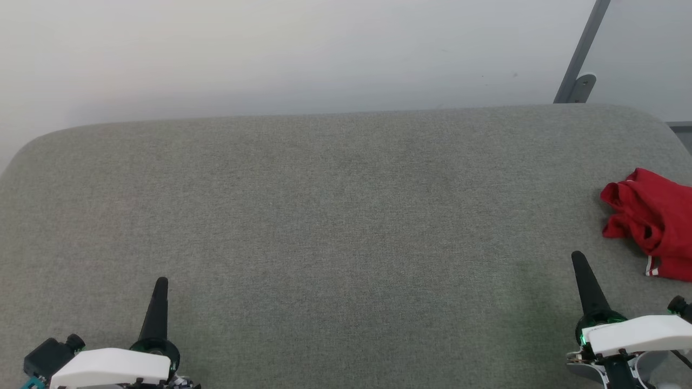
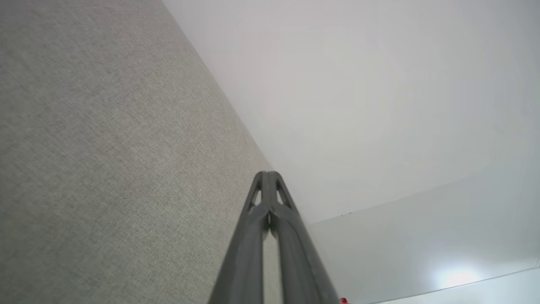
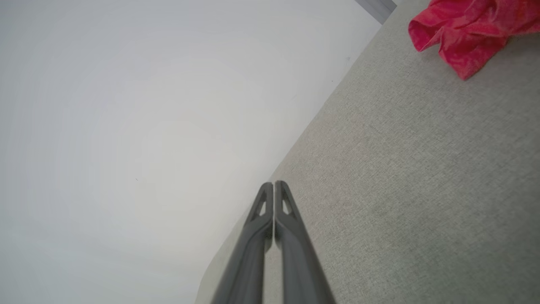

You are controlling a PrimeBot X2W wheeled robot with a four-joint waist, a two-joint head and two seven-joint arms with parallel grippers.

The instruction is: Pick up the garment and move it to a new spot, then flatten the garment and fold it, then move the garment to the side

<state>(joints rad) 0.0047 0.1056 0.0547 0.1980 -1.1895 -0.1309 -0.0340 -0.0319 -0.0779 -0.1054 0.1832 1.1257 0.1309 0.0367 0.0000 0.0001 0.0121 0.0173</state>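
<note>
lying crumpled on the grey surface (image 1: 324, 216): the garment (image 1: 651, 221), metal post (image 1: 584, 48) beyond.

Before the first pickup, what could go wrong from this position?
1. The garment lies crumpled at the right side of the grey surface, partly out of the head view; a dragging grasp might pull it off.
2. The right gripper has its jaws shut; reaching like this would likely just push the cloth.

Crumpled red garment (image 1: 651, 221) with red-and-white striped trim, bunched in a heap at the surface's far right edge
</note>
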